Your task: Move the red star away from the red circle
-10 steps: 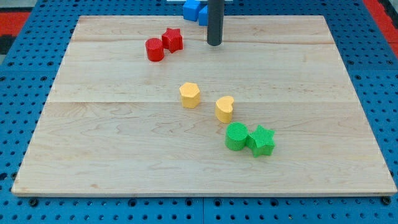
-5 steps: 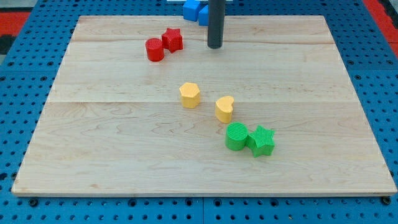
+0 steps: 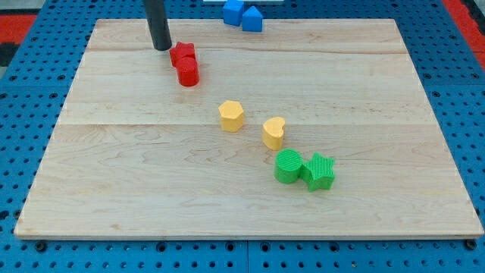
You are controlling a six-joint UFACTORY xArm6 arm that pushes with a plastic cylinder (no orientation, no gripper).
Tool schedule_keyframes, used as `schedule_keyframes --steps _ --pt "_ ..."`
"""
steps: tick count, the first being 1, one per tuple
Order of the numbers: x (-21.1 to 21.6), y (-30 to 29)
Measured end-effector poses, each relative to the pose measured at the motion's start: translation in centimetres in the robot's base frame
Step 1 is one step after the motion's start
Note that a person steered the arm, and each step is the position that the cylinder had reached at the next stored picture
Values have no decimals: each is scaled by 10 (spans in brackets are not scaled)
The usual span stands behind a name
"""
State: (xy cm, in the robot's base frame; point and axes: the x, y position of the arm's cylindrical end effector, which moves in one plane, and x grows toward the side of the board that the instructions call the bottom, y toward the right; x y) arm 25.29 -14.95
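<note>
Down near the counter (image 3: 424, 205) front, green circle (image 3: 287, 167) and green star (image 3: 319, 171) sit touching, two yellow blocks (image 3: 274, 132) beyond them. Further back the red circle (image 3: 188, 73) touches the red star (image 3: 182, 54), star on the far side, towards the far left corner. Our tool's a bare rod, no jaws, holding nothing; the tip (image 3: 161, 48) sits just left of the star. We reckon the push is starting: sweep right along the far edge, not down into the circle

The red star (image 3: 182, 53) and red circle (image 3: 188, 73) match, two blocks are yellow (image 3: 231, 116) (image 3: 273, 132), two green (image 3: 288, 166) (image 3: 319, 171), two blue (image 3: 233, 11) (image 3: 252, 19) (the board (image 3: 364, 91) is pale wood with stripes).
</note>
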Motion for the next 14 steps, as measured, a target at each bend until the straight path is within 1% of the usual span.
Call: schedule_keyframes --steps 1,2,3,4,5,7,8,9,10,11,12,13,14 --pt "-4 34" --pt "29 58" --pt "75 58" --pt "85 71" --pt "85 83" --pt "86 87" --pt "94 91" --pt "121 106" --pt "144 55" --pt "155 15" --pt "158 41" --pt "135 46" --pt "77 44"
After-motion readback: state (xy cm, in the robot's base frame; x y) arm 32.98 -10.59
